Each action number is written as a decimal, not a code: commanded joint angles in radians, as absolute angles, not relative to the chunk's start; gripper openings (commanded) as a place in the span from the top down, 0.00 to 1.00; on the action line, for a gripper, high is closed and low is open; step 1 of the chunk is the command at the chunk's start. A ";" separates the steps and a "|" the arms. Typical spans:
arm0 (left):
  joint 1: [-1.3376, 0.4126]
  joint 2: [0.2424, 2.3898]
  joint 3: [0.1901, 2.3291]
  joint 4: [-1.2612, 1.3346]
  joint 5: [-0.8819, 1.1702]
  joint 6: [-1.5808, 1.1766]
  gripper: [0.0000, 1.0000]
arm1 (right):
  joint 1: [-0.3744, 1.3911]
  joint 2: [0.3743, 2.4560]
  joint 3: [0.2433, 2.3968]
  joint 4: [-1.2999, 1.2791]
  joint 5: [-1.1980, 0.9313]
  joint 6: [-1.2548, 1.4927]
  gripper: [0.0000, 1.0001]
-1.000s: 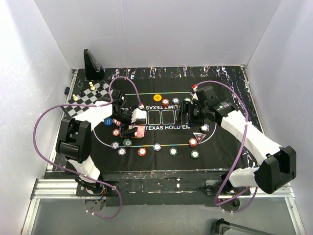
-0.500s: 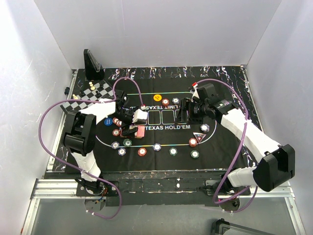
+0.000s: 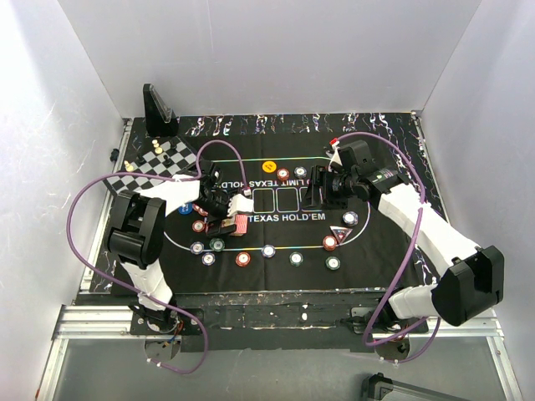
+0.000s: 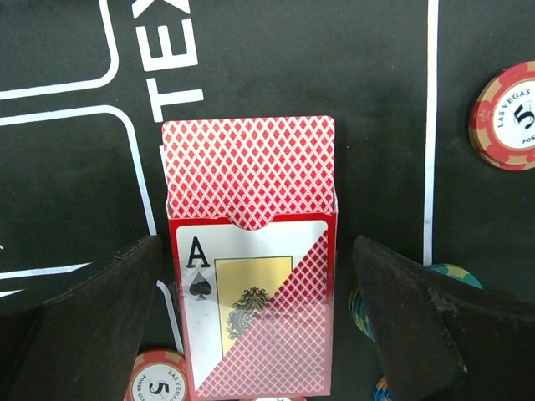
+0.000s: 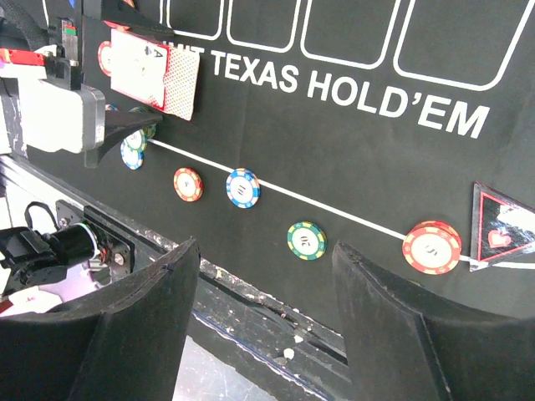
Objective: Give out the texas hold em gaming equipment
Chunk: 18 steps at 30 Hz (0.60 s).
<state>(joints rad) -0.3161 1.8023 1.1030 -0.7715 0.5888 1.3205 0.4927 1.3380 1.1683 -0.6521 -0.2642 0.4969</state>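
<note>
Card pick-up in hand, judging by the pose. Straddling the red diamond-patterned card box (image 4: 251,317) with the wide-open, empty left tool (image 4: 255,251). Ace-of-spades face, cards poking from the open top. Resting on the black felt poker mat (image 4: 376,100), just beside a red-and-cream round chip (image 4: 506,117). Right tool (image 5: 266,251) open, holding nothing. Next, probably: closing squarely on the box sides.

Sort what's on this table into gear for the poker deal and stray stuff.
For the job: card box, poker chips, orange button, triangular marker.
Lying about: chessboard, black stand at the far left corner.
</note>
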 commanded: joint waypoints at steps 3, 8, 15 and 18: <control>-0.347 1.790 1.086 -0.709 0.549 1.278 0.10 | 0.488 1.341 1.206 -0.641 -0.268 0.489 0.32; -0.347 1.781 1.104 -0.718 0.546 1.266 0.29 | 0.488 1.332 1.197 -0.640 -0.267 0.489 0.37; -0.348 1.793 1.270 -0.917 0.572 1.264 0.52 | 0.488 1.335 1.198 -0.629 -0.290 0.485 0.38; -0.348 1.822 1.425 -1.027 0.592 1.204 0.60 | 0.488 1.345 1.198 -0.609 -0.320 0.495 0.33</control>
